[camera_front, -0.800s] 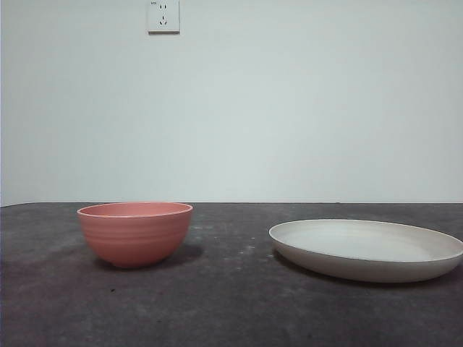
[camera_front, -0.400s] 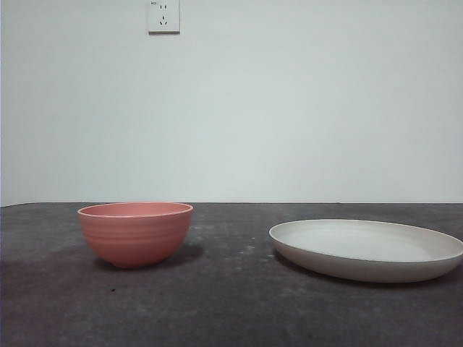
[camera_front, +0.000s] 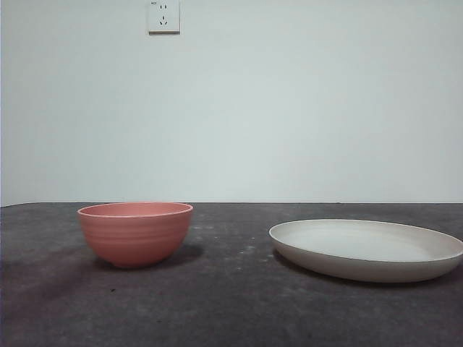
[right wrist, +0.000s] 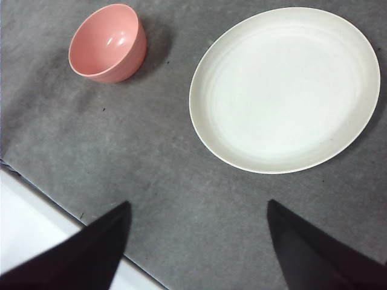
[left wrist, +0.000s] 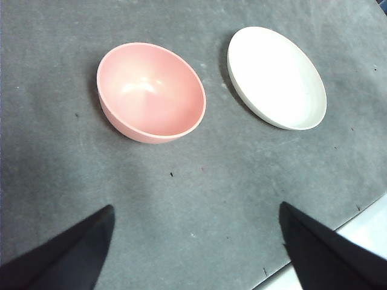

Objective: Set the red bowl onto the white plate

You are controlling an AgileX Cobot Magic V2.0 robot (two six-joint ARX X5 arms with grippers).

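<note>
The red bowl [camera_front: 135, 233] stands upright and empty on the dark table, left of the white plate [camera_front: 367, 249], with a gap between them. Both also show in the left wrist view, the bowl [left wrist: 151, 92] and the plate [left wrist: 276, 77], and in the right wrist view, the bowl [right wrist: 109, 42] and the plate [right wrist: 284, 89]. My left gripper [left wrist: 196, 241] is open and empty, high above the table nearer the bowl. My right gripper [right wrist: 199, 232] is open and empty, high above the table nearer the plate. Neither arm shows in the front view.
The dark grey mat [camera_front: 231, 303] covers the table. Its edge and a white surface beyond show in the right wrist view [right wrist: 36, 223] and in the left wrist view [left wrist: 363, 223]. A wall socket [camera_front: 163, 16] sits on the white back wall.
</note>
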